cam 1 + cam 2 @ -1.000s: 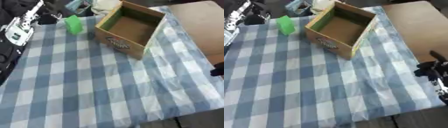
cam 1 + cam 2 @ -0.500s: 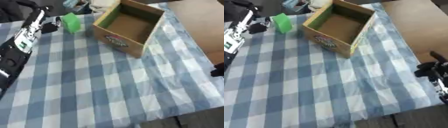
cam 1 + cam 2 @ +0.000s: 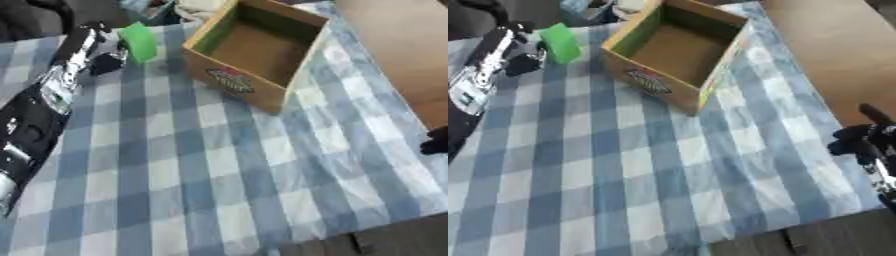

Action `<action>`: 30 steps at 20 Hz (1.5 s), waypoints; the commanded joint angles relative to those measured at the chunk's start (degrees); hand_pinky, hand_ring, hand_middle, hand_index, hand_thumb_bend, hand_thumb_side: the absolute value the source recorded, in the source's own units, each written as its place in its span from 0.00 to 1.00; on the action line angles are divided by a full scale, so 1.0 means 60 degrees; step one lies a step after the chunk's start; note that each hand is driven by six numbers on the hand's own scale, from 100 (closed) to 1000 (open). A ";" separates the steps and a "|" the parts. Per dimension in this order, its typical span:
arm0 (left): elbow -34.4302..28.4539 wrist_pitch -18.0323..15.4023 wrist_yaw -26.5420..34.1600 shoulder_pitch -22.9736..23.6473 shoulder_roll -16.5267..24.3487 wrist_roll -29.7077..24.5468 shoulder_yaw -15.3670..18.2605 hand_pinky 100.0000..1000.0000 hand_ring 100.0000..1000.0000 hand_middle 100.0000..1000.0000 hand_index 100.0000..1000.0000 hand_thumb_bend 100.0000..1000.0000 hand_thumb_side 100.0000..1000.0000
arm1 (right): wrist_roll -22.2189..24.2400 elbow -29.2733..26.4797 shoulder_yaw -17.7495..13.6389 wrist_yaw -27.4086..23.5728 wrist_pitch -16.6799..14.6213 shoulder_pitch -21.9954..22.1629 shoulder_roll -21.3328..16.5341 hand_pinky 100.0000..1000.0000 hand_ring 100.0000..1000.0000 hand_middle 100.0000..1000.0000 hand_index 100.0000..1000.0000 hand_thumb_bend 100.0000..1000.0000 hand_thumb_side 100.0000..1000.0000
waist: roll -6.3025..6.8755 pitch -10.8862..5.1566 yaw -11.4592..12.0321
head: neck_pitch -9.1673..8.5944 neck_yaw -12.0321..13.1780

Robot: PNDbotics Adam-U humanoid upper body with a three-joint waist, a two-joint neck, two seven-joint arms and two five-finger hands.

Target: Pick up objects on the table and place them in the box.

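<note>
A: The left hand (image 3: 103,52) sits at the far left of the table, at the end of a black and silver arm that runs up from the lower left corner. Its fingers are spread open, towards the green block.

B: What is next to it?

A: A green block (image 3: 138,41), just to the right of the hand and very near it. Whether they touch I cannot say. The block stands on the blue and white checked cloth (image 3: 201,170) that covers the table.

B: And further right?

A: The cardboard box (image 3: 258,52), open at the top, with a green inner wall on its left side and a printed label on the near face. I see nothing inside it. It stands just right of the block, with a strip of cloth between them. Nothing lies between hand and block.

B: Anything behind?

A: A few blurred items at the far edge, behind the block and the box, one bluish and one pale. I cannot make them out.

B: The right side?

A: A bare brown surface (image 3: 833,55) lies beyond the cloth's right edge. The right hand (image 3: 866,145) shows at the right border, low down, dark, with its fingers spread and holding nothing, well apart from box and block.
</note>
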 commanded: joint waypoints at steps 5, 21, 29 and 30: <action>-0.0019 -0.0217 -0.0785 -0.0148 0.0030 -0.0191 0.0553 0.73 0.72 0.72 0.86 0.00 0.44 | 0.0045 -0.0122 -0.0069 -0.0041 -0.0006 -0.0089 -0.0071 0.61 0.61 0.62 1.00 0.00 0.55 | -0.0002 -0.0124 0.0021 | 0.0012 -0.0048; -0.0395 -0.0536 -0.0208 -0.0273 0.0411 -0.0079 0.0583 0.84 0.84 0.85 0.94 0.22 0.54 | 0.0060 -0.0080 -0.0119 -0.0008 0.0001 -0.0019 -0.0106 0.61 0.61 0.62 1.00 0.00 0.55 | 0.0032 -0.0273 0.0094 | 0.0214 -0.0058; -0.0660 -0.0790 -0.0830 -0.0478 0.0807 0.0378 0.0533 0.86 0.85 0.87 0.95 0.46 0.46 | 0.0053 -0.0069 -0.0154 0.0024 0.0045 -0.0008 -0.0128 0.61 0.61 0.62 1.00 0.00 0.55 | 0.0208 -0.0350 0.0058 | 0.0202 0.0170; -0.0658 -0.0801 -0.0888 -0.0487 0.0835 0.0369 0.0532 0.86 0.85 0.87 0.96 0.49 0.48 | 0.0058 -0.0072 -0.0155 0.0031 0.0052 -0.0014 -0.0129 0.61 0.61 0.62 1.00 0.00 0.55 | 0.0240 -0.0342 0.0035 | 0.0188 0.0206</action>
